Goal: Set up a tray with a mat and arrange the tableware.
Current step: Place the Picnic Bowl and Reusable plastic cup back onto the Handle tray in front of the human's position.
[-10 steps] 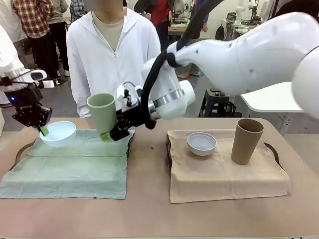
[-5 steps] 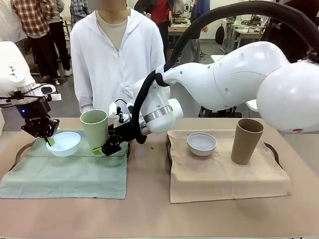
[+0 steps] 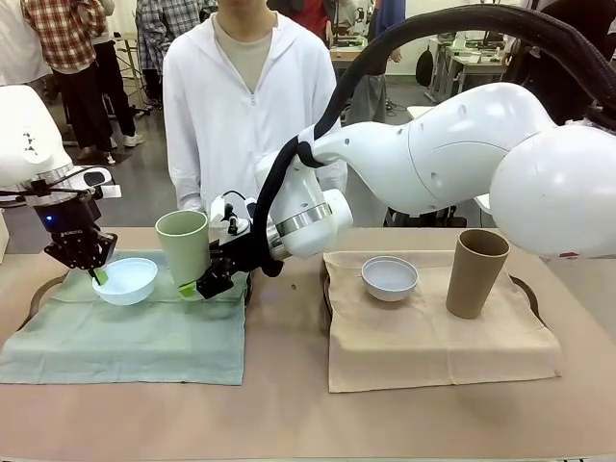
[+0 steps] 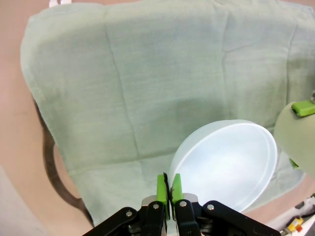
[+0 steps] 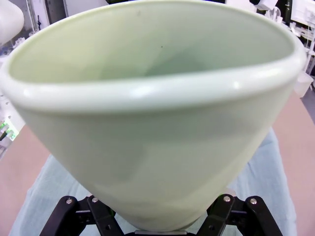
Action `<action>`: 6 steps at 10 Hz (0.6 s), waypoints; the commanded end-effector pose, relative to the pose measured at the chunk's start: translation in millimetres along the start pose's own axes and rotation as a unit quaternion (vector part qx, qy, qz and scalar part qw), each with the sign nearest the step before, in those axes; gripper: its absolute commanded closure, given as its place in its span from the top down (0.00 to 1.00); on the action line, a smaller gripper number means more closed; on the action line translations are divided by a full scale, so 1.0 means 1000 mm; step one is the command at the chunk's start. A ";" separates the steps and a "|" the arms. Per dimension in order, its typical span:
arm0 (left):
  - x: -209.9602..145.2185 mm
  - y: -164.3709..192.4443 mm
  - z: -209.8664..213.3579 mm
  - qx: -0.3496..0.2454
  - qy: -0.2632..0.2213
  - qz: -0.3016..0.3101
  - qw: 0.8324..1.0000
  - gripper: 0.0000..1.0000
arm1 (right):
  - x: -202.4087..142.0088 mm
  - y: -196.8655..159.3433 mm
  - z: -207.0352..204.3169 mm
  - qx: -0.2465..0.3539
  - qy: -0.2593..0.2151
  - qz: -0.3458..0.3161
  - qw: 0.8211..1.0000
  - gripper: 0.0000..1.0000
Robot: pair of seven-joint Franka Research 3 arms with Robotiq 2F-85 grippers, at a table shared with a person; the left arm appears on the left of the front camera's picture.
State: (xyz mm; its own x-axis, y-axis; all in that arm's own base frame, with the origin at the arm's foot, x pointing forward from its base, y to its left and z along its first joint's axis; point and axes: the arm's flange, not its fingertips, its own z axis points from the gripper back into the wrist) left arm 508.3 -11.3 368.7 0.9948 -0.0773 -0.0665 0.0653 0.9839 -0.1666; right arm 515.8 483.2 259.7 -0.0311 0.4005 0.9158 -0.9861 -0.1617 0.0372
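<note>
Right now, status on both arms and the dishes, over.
Left end effector shut on blue bowl rim, on green mat. Right end effector shut on green cup base. Nothing in the way.

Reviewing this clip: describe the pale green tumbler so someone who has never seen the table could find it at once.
Start at the green mat on the table's left half. At its far right corner stands the pale green tumbler, upright, with the right gripper clamped at its base. The light blue bowl beside it is low and round; the other tumbler is tan-brown, on the beige mat.
</note>
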 end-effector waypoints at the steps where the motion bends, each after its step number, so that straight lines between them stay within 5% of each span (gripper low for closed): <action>1: -0.002 -0.004 -0.006 0.004 -0.020 -0.015 1.000 0.04 | -0.011 -0.003 -0.002 0.014 -0.001 -0.004 1.000 0.78; 6: 0.002 -0.007 -0.015 0.005 -0.030 -0.039 0.999 0.04 | -0.019 -0.008 -0.009 0.016 -0.002 0.003 1.000 0.78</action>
State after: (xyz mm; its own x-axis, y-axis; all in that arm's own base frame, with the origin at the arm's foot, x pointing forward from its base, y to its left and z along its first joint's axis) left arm 510.0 -19.8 363.2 0.9927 -0.1197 -0.0117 0.1165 0.9811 -0.1546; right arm 517.2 481.8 238.7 -0.0139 0.3985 0.9170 -0.9822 -0.1774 0.0622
